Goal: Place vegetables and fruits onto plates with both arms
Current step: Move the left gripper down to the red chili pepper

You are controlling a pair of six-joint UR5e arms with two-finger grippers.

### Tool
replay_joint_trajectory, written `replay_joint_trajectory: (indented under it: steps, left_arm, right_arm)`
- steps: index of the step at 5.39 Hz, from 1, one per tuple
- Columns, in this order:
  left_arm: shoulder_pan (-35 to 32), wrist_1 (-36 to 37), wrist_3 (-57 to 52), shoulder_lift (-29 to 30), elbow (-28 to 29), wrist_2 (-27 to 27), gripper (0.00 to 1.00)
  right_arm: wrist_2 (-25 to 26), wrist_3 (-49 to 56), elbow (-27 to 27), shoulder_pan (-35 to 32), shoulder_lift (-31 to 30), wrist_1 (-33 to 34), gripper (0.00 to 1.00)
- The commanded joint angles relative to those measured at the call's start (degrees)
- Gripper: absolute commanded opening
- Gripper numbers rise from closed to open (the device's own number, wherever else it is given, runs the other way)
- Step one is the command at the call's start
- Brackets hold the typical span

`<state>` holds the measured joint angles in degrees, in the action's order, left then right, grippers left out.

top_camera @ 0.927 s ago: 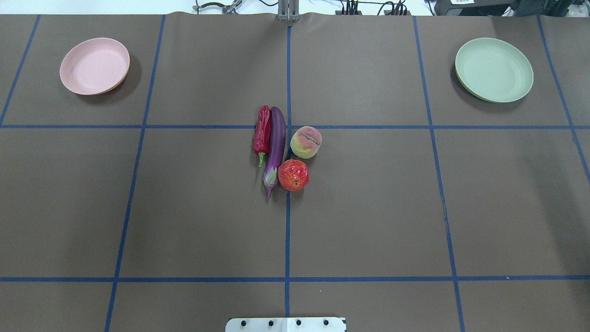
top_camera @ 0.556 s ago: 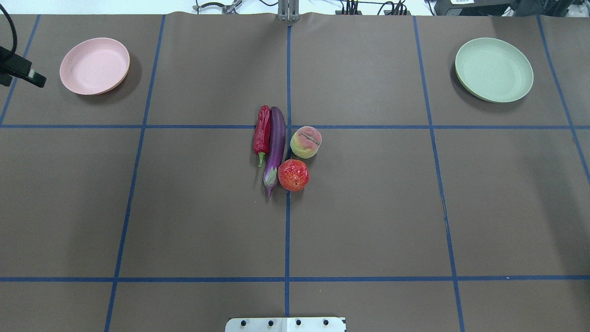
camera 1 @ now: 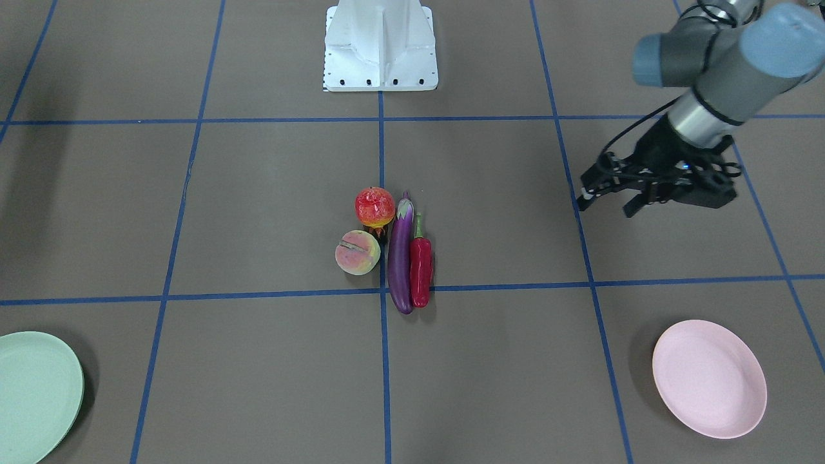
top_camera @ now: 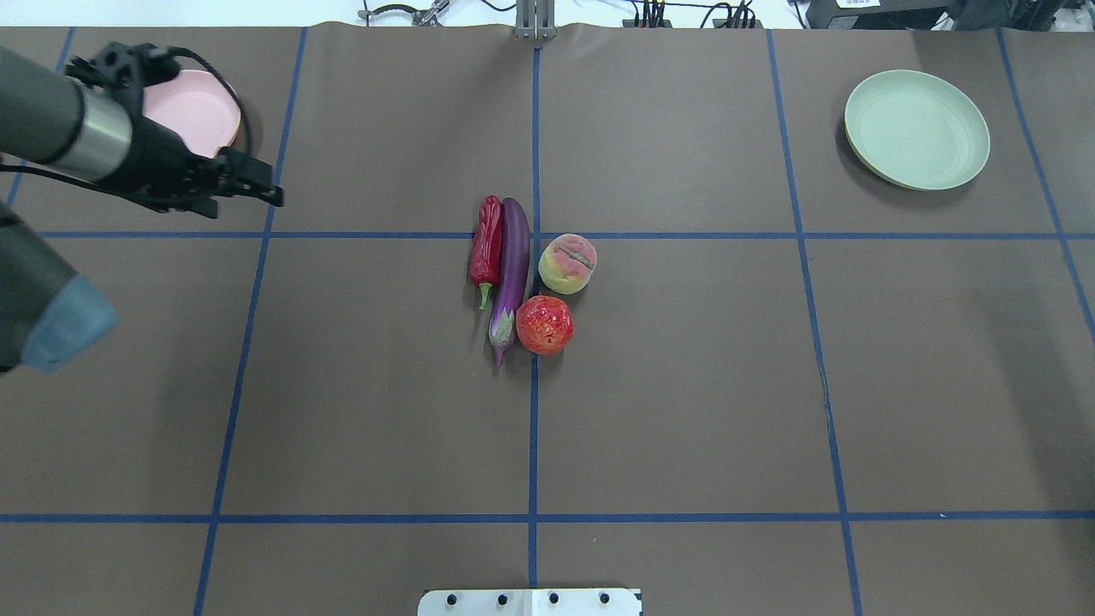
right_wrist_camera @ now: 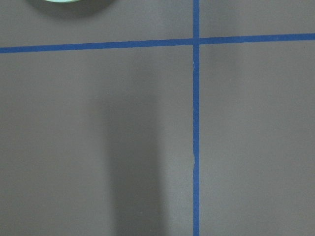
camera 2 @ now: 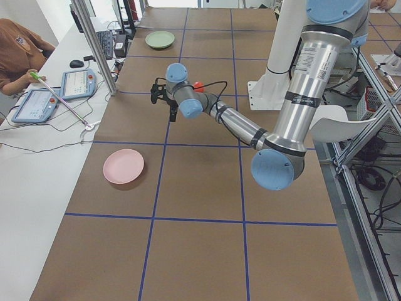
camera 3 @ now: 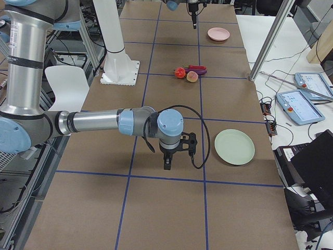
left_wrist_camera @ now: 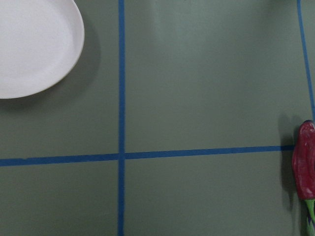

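Observation:
The purple eggplant (top_camera: 513, 265) and the red chili (top_camera: 488, 248) lie side by side at the table's middle. The peach (top_camera: 567, 263) and the red-orange pomegranate (top_camera: 545, 325) sit just right of them. The pink plate (top_camera: 197, 107) is at the far left, partly hidden by my left arm. The green plate (top_camera: 917, 128) is at the far right. My left gripper (top_camera: 269, 192) hangs open and empty above the table, between the pink plate and the chili. My right gripper (camera 3: 166, 164) shows only in the exterior right view, near the green plate (camera 3: 234, 147); it is open and empty.
The white robot base (top_camera: 530, 601) stands at the near edge. Blue tape lines cross the brown mat. The left wrist view shows the pink plate (left_wrist_camera: 29, 44) at top left and the chili (left_wrist_camera: 305, 162) at the right edge. An operator's table with tablets runs along the far side.
My left arm has come in from the left edge and moved right, past the pink plate toward the middle. The vegetables, fruits and plates have not moved.

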<state>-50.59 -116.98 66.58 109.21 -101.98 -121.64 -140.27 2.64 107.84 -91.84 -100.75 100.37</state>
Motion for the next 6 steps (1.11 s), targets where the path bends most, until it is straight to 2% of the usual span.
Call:
replay_joint_trajectory:
  steps: [1, 2, 4, 5, 6]
  left_arm:
    - [9.16, -0.44, 8.2, 10.44, 7.44, 9.04, 1.0]
    - [10.41, -0.53, 8.04, 15.63, 14.02, 9.23, 1.0]
    - [10.68, -1.05, 7.6, 21.19, 22.22, 11.23, 0.97]
    - [13.56, -0.97, 7.68, 23.48, 24.7, 13.69, 0.97]
    - [13.67, -1.06, 7.68, 24.46, 26.38, 13.89, 0.95]
  right_arm:
    - [0.26, -0.09, -0.17, 0.0, -0.06, 0.0, 1.0]
    - [0.52, -0.09, -0.26, 0.0, 0.02, 0.0, 1.0]
    - [0.53, -0.09, -0.18, 0.0, 0.2, -0.09, 1.0]
    - [0.53, 0.0, -0.26, 0.0, 0.2, -0.09, 1.0]
    - [0.53, 0.0, -0.44, 0.0, 0.29, -0.09, 1.0]
